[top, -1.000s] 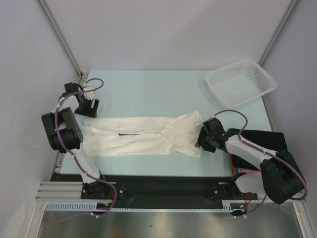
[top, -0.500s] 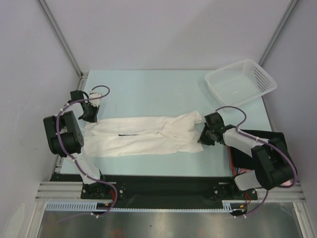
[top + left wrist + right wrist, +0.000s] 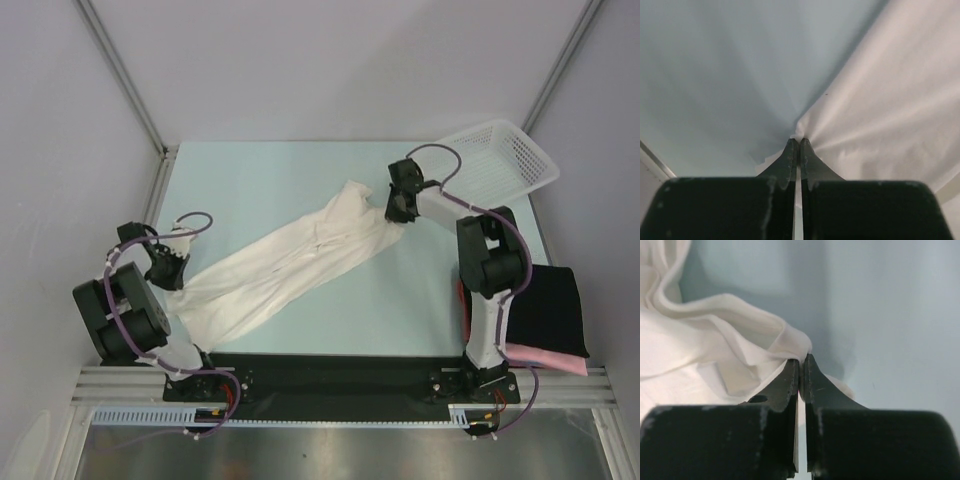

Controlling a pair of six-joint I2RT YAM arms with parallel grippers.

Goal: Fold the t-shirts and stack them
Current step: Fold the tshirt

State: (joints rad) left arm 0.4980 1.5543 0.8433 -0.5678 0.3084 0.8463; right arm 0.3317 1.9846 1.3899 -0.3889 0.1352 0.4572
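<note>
I see the white t-shirt (image 3: pixel 290 265) drawn out in a long diagonal band across the pale tabletop (image 3: pixel 270 180), running from the near left toward the far right. My left end effector (image 3: pixel 798 143) is closed tight on the cloth's near-left edge, and my right end effector (image 3: pixel 802 360) is clamped on a bunched fold at the far-right end. At the near right edge, well apart from it, a folded black t-shirt (image 3: pixel 545 305) lies on top of a pink t-shirt (image 3: pixel 550 362). A white mesh basket (image 3: pixel 505 160) sits in the far right corner.
</note>
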